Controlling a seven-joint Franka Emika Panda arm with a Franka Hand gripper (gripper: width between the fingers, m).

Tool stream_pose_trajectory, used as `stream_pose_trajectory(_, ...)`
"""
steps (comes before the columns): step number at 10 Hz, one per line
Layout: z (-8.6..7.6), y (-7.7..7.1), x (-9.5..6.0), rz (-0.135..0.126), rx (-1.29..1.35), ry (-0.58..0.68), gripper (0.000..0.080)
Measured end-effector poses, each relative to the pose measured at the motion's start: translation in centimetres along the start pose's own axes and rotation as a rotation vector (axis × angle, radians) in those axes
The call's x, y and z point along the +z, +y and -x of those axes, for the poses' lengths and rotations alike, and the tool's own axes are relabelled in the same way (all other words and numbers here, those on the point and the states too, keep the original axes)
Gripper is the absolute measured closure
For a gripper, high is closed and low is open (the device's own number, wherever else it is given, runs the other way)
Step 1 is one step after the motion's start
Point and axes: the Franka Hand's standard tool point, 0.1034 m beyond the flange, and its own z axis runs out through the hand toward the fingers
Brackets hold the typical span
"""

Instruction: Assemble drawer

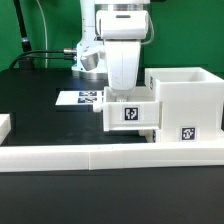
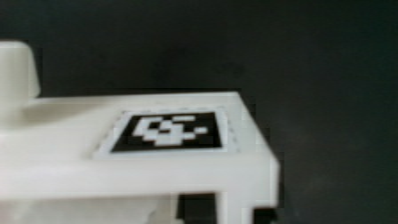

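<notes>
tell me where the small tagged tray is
The tray sits mid-table directly under the arm, on the exterior view's left of the tall housing, just behind the low wall.

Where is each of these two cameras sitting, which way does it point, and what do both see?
Exterior view: off the arm, on the near side of the long white wall, facing the arm across the black table; the arm's lower links show, its jaws hidden by the tray beside the housing.
Wrist view: on the wrist, looking down from close on a tagged white part and the table; no jaws clearly show.
Shared: the table for certain; the tagged part is probably the tray, but blur prevents certainty.
</notes>
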Motion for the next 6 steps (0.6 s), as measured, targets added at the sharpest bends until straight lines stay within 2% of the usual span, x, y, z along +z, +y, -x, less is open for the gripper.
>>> stream_pose_trajectory(4,-0.41,0.03,0.06,0.005,-0.030,0.001,0.0756)
stream_pose_trajectory(6,0.32,0.05,0.16,0.028,-0.004,0.009,0.0755)
